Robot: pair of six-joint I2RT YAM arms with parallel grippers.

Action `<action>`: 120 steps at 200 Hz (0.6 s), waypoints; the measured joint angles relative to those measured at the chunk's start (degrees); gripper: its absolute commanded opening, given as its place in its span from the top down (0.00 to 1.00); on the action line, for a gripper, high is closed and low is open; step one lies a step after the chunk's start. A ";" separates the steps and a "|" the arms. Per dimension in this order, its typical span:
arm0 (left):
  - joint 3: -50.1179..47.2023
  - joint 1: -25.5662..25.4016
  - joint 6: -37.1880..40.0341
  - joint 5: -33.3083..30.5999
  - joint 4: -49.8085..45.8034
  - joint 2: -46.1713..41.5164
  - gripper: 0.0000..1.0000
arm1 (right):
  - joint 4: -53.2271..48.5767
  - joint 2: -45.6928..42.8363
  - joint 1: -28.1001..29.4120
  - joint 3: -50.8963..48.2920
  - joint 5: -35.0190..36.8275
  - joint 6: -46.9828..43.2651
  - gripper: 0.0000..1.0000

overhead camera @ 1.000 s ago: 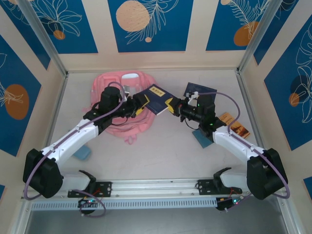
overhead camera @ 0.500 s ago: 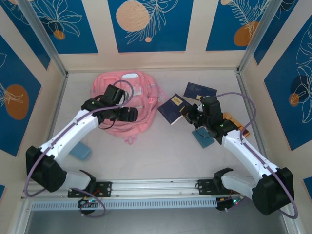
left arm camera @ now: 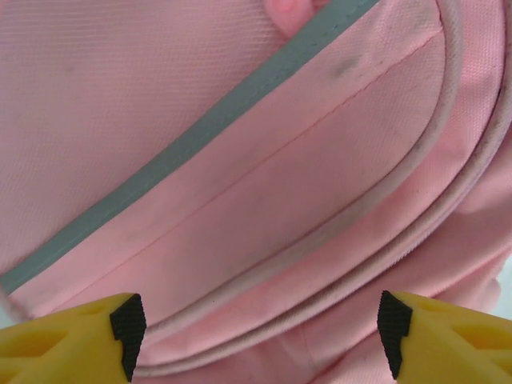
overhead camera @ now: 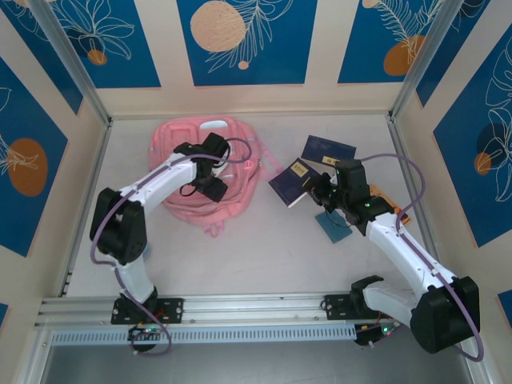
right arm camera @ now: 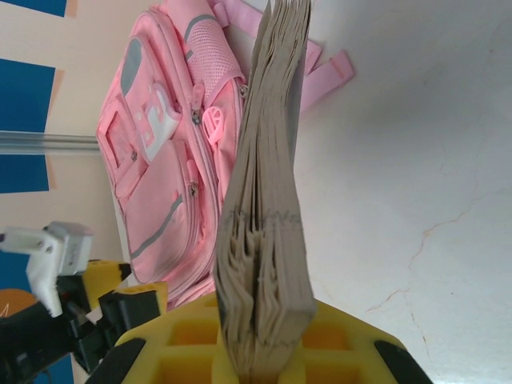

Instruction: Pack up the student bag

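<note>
The pink student bag (overhead camera: 192, 200) lies flat at the back left of the table, its front pockets up. My left gripper (overhead camera: 214, 189) hovers over the bag's right side. In the left wrist view this gripper (left arm camera: 260, 344) is open, its yellow fingers (left arm camera: 72, 340) wide apart above the bag's grey-trimmed pocket (left arm camera: 240, 200). My right gripper (overhead camera: 312, 189) is shut on a dark blue booklet (overhead camera: 291, 182), held to the right of the bag. In the right wrist view the booklet (right arm camera: 268, 224) stands edge-on in the gripper (right arm camera: 264, 368), with the bag (right arm camera: 164, 168) beyond it.
A second dark blue booklet (overhead camera: 328, 149) lies at the back right. A small teal case (overhead camera: 334, 226) sits under the right arm, and an orange packet (overhead camera: 390, 205) lies further right. Patterned walls and metal posts close in the table.
The right gripper has carried the booklet further to the right of the bag. The left gripper has let go of the booklet and swung back over the bag, elbow folded in.
</note>
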 measured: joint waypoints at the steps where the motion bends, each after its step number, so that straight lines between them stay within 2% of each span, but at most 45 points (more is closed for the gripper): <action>1: 0.07 0.00 0.15 0.11 -0.04 0.11 0.24 | 0.00 0.00 -0.07 -0.04 -0.07 0.00 1.00; 29: 2.12 -0.09 5.60 2.73 -0.35 3.13 0.24 | 0.09 0.00 -0.83 -0.94 -1.11 0.02 1.00; 59: 3.91 -0.15 9.40 1.49 -1.40 5.57 0.38 | 0.20 -0.24 -1.25 -1.57 -1.81 0.02 1.00; 100: 4.46 -0.37 12.13 -0.90 -1.25 8.24 0.39 | 1.09 -0.33 -1.36 -1.60 -2.43 0.04 1.00; 120: 4.66 -0.66 13.05 -2.03 -0.98 8.81 0.49 | 1.31 -0.35 -1.36 -1.60 -2.82 0.09 1.00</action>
